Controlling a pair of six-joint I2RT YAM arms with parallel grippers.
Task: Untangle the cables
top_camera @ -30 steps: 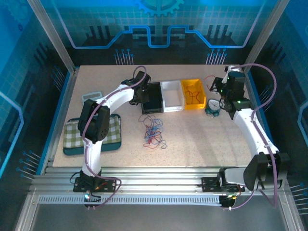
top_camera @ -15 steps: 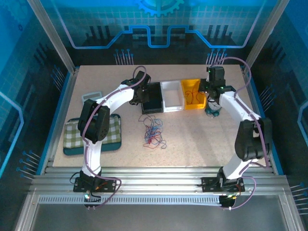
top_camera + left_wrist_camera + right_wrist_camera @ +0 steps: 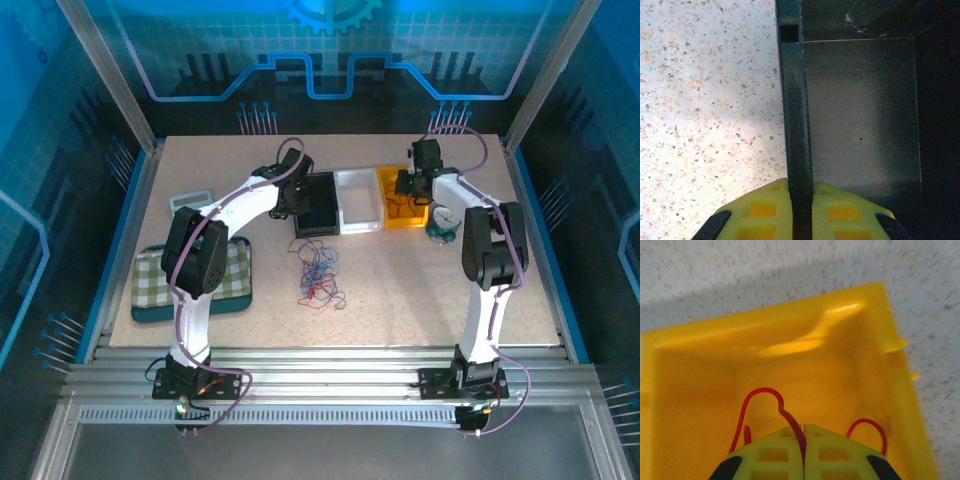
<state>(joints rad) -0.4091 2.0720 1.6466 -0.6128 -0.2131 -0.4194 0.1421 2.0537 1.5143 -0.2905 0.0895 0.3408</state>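
A tangle of thin red, blue and pale cables (image 3: 318,275) lies on the table in front of the bins. My right gripper (image 3: 410,184) hangs over the yellow bin (image 3: 401,212). In the right wrist view my right gripper (image 3: 803,440) is shut on a red cable (image 3: 760,390), which loops down inside the yellow bin (image 3: 765,335). My left gripper (image 3: 296,196) sits at the left wall of the black bin (image 3: 320,222). Seen from the left wrist, my left gripper (image 3: 801,200) is shut on that black bin wall (image 3: 795,125).
A white bin (image 3: 358,212) stands between the black and yellow ones. A small alarm clock sits right of the yellow bin. A green checked cloth on a tray (image 3: 160,285) and a grey frame (image 3: 192,200) lie at the left.
My right arm has swung left from beyond the yellow bin to over it, carrying the red cable. The left arm has stayed still.
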